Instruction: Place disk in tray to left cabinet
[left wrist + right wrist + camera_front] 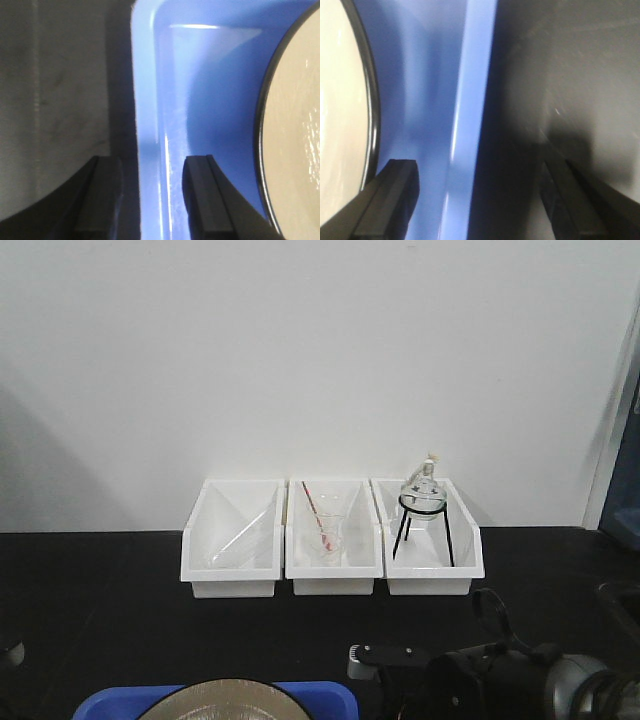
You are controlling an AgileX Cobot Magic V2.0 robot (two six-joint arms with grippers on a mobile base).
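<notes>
The blue tray [330,698] sits at the near edge of the black counter with the tan disk [215,702] lying in it. In the left wrist view my left gripper [152,165] is open; its jaws straddle the tray's left rim [147,100], one outside and one inside, with small gaps on both sides. The disk [295,125] lies just right of the inner finger. In the right wrist view my right gripper [477,167] is open wide and straddles the tray's right rim [470,100], with the disk [340,100] to its left. The left cabinet is out of view.
Three white bins [330,540] stand in a row against the white wall; they hold glassware, among it a flask on a black tripod [422,505]. My right arm [500,675] fills the bottom right of the front view. The black counter [100,590] extends around the tray.
</notes>
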